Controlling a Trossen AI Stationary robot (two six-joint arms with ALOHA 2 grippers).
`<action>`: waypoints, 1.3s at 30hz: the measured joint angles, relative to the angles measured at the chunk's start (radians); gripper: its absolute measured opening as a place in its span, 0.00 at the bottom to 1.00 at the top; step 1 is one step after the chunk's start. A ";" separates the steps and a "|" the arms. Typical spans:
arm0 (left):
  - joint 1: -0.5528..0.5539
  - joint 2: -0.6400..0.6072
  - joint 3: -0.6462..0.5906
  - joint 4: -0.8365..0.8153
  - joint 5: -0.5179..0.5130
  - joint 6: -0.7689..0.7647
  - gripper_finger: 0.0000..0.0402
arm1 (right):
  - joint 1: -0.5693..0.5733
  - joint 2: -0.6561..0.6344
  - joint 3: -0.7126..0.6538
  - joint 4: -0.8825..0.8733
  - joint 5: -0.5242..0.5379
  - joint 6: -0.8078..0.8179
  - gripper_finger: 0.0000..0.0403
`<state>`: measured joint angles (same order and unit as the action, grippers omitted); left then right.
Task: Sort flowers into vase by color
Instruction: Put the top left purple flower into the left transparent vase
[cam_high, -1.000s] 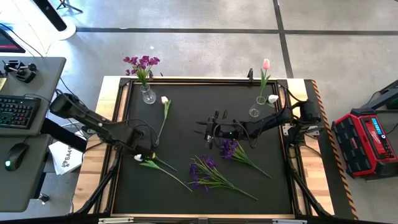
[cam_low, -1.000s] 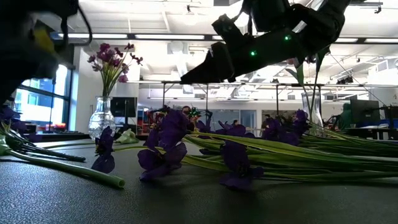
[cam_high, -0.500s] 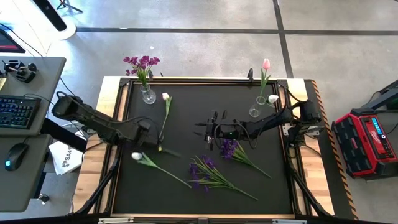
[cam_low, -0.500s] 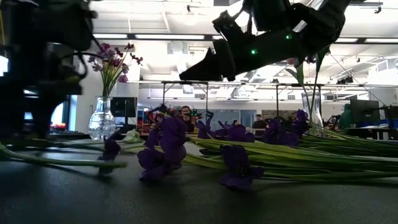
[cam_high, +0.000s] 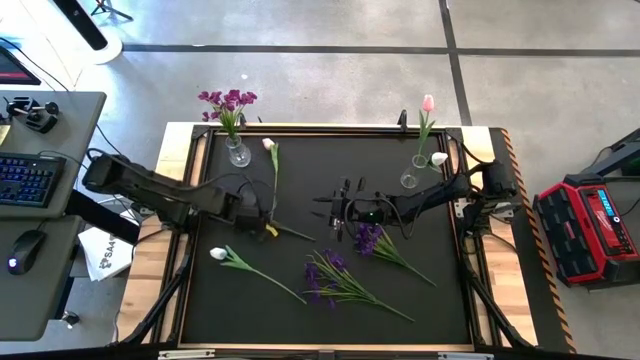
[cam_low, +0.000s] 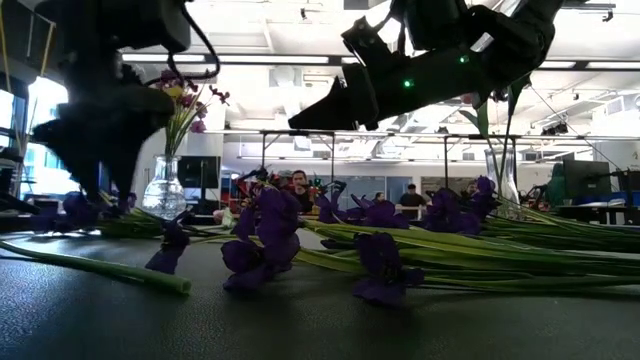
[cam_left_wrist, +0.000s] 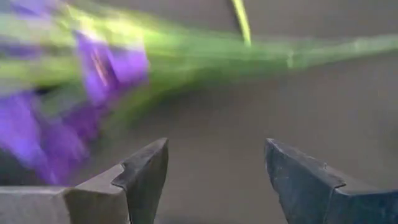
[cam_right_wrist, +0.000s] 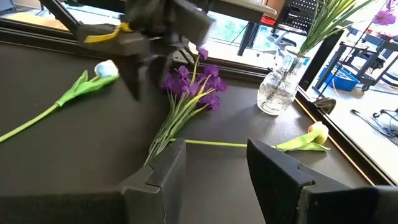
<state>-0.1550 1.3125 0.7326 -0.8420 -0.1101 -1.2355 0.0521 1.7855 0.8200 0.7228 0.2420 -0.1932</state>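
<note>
Left vase (cam_high: 237, 152) at table's far left corner, purple blossoms in it. Left gripper (cam_high: 262, 213) over the mat's left-centre, jaws wide, nothing between them. Pale pink tulip (cam_high: 268, 146) lies beside that vase; a white tulip (cam_high: 218, 253) lies nearer the front. Purple flowers (cam_high: 325, 277) lie mid-table. Right gripper (cam_high: 335, 211) hovers centre, jaws apart, empty. Right vase (cam_high: 409, 179) holds a pink tulip (cam_high: 428, 102).

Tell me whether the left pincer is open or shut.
Open. The left pincer shows a clear gap between its fingers, with nothing held; bare table shows through.
</note>
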 joint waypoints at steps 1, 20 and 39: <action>-0.011 0.002 0.000 -0.008 0.042 -0.022 0.63 | 0.000 0.000 0.000 0.000 0.000 0.008 0.38; 0.096 0.111 -0.051 -0.379 -0.431 -0.008 0.63 | -0.006 0.000 0.000 0.000 -0.007 0.020 0.38; 0.020 0.001 -0.037 -0.030 -0.271 -0.307 0.61 | -0.006 0.000 0.000 0.000 -0.007 0.038 0.38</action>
<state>-0.1354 1.3137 0.6956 -0.8720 -0.3807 -1.5424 0.0456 1.7855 0.8200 0.7226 0.2346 -0.1552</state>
